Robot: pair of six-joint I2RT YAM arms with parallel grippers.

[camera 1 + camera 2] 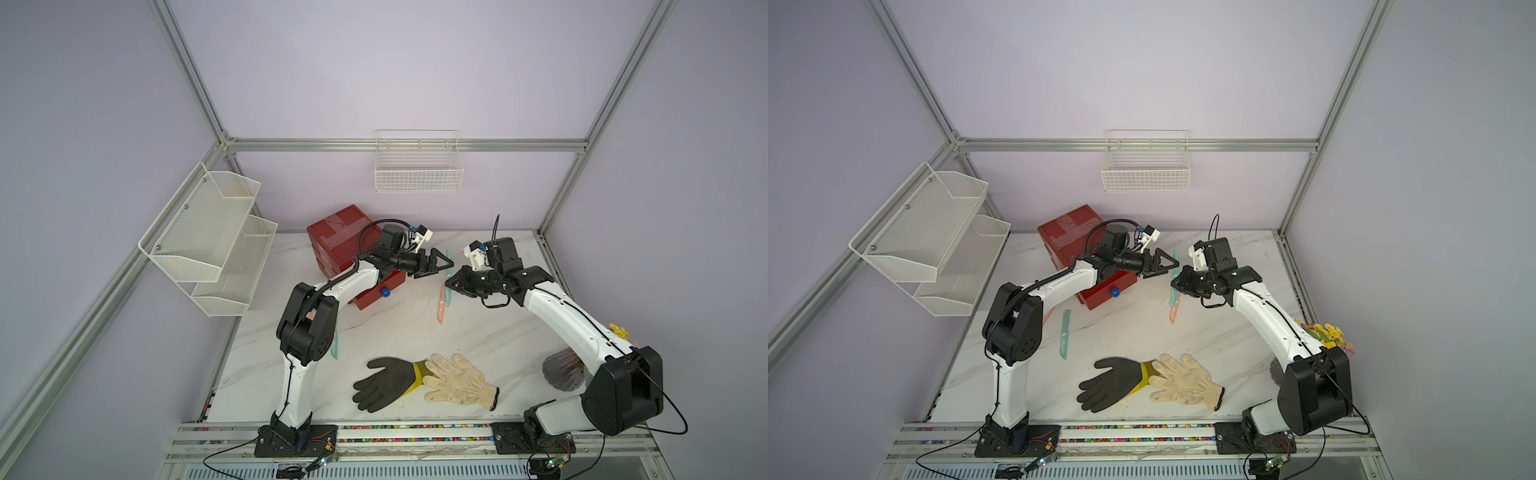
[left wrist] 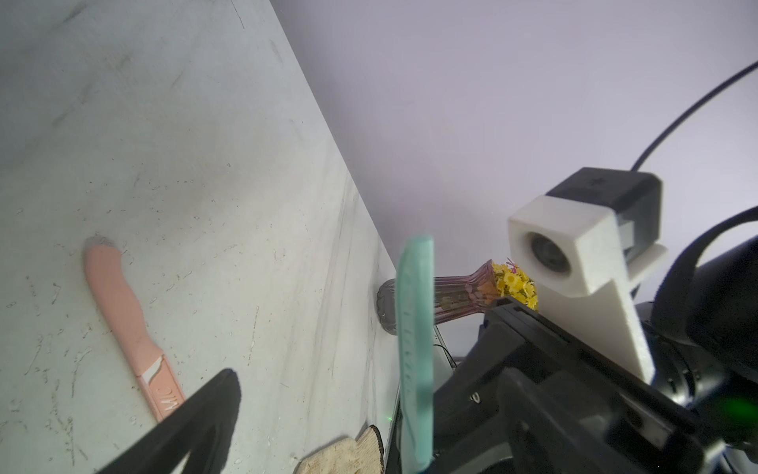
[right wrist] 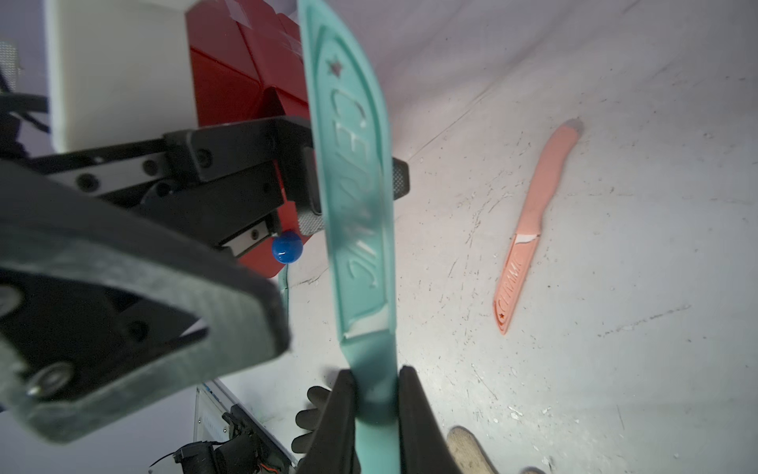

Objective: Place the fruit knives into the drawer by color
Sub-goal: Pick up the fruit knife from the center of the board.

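Observation:
My right gripper (image 3: 375,406) is shut on the handle of a teal fruit knife (image 3: 357,184), holding it above the table with the blade away from me. My left gripper (image 1: 446,266) is open, its pads (image 3: 400,176) on either side of that blade. In both top views the held knife (image 1: 448,259) (image 1: 1175,259) hangs between the two grippers. A pink knife (image 1: 440,311) lies on the table below. Another teal knife (image 1: 1064,332) lies by the left arm. The red drawer cabinet (image 1: 340,232) has its bottom drawer pulled out, showing a blue knob (image 1: 385,292).
A black glove (image 1: 386,384) and a white glove (image 1: 459,384) lie near the front. A purple vase (image 1: 563,370) with yellow flowers (image 1: 619,330) stands at the right edge behind the right arm. White wire baskets (image 1: 417,166) (image 1: 216,237) hang on the walls.

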